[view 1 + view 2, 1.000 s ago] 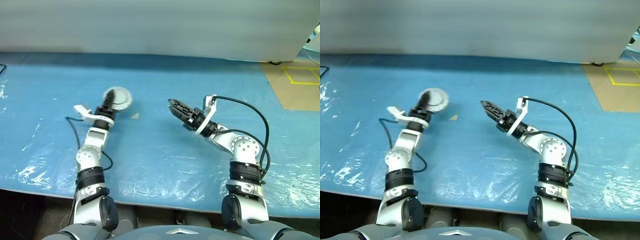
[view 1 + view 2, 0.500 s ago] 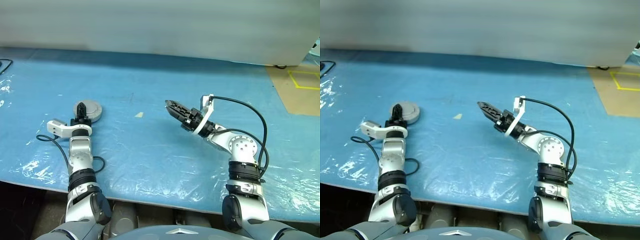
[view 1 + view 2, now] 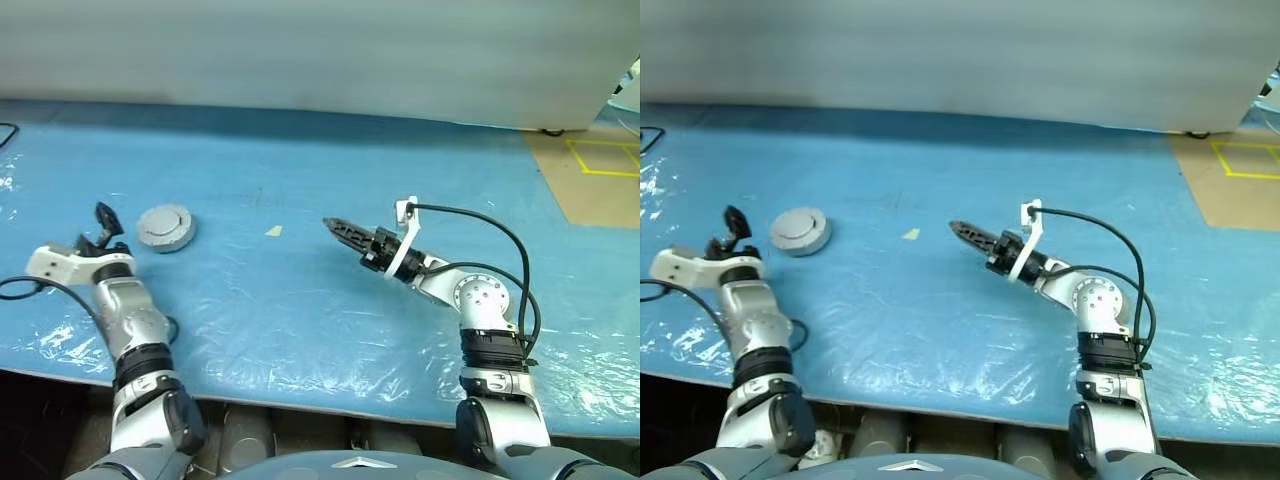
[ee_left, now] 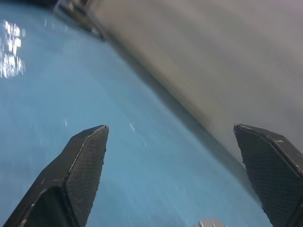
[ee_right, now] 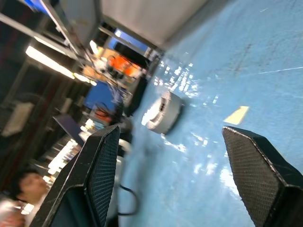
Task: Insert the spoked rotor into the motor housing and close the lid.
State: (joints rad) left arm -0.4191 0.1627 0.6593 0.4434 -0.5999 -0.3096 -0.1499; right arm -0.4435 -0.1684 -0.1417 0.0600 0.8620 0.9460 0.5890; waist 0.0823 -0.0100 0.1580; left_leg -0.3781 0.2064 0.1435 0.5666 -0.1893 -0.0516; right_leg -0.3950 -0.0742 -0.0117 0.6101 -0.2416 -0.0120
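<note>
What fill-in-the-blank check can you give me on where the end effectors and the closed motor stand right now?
The closed motor housing rests on the ____ sheet.
The left end effector has its fingers ____.
The small yellow scrap lies between the housing and the ____ end effector.
Missing words: blue; open; right
</note>
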